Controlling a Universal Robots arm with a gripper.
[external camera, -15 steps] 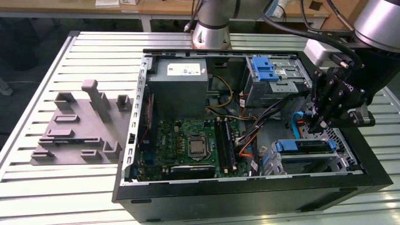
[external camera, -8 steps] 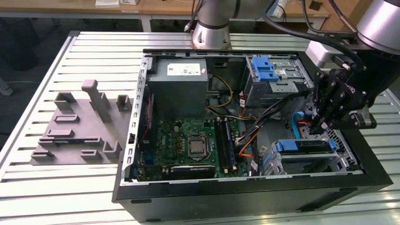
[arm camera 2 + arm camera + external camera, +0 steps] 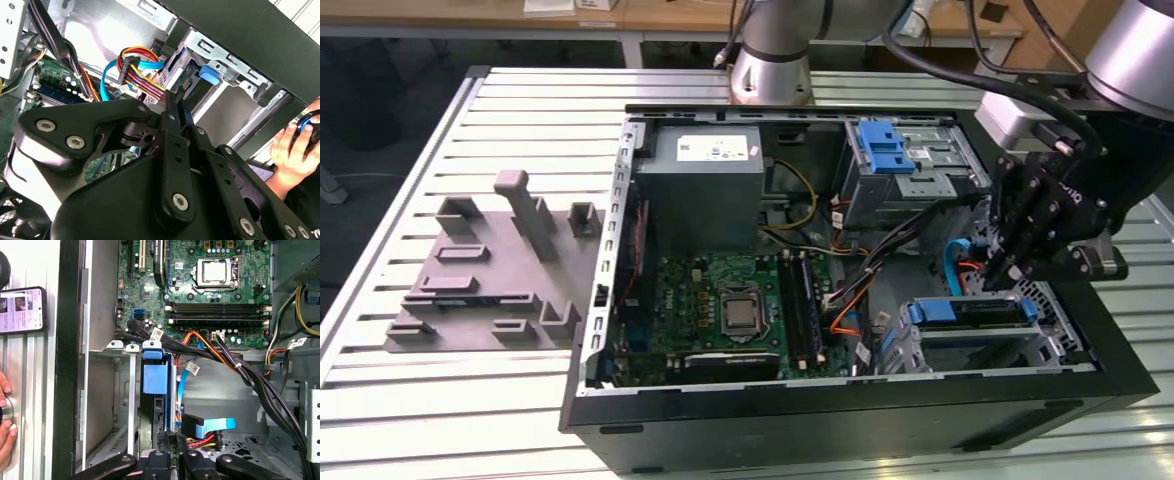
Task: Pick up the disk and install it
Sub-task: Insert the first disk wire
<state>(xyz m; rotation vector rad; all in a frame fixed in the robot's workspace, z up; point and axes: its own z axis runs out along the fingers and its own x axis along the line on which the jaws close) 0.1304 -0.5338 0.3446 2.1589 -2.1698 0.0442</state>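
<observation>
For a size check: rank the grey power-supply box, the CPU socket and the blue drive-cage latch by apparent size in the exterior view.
1. Grey power-supply box, clearly largest.
2. Blue drive-cage latch.
3. CPU socket, close to the latch in size, so these two are unsure.

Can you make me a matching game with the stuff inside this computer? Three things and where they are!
Things:
1. disk
2. grey power-supply box
3. hand

Places:
A. just above the disk's cage
B. in the metal cage at the case's front corner, exterior view's right
C. at the case's back, exterior view's left of the blue latch

Pairs: 1-B, 2-C, 3-A
</observation>
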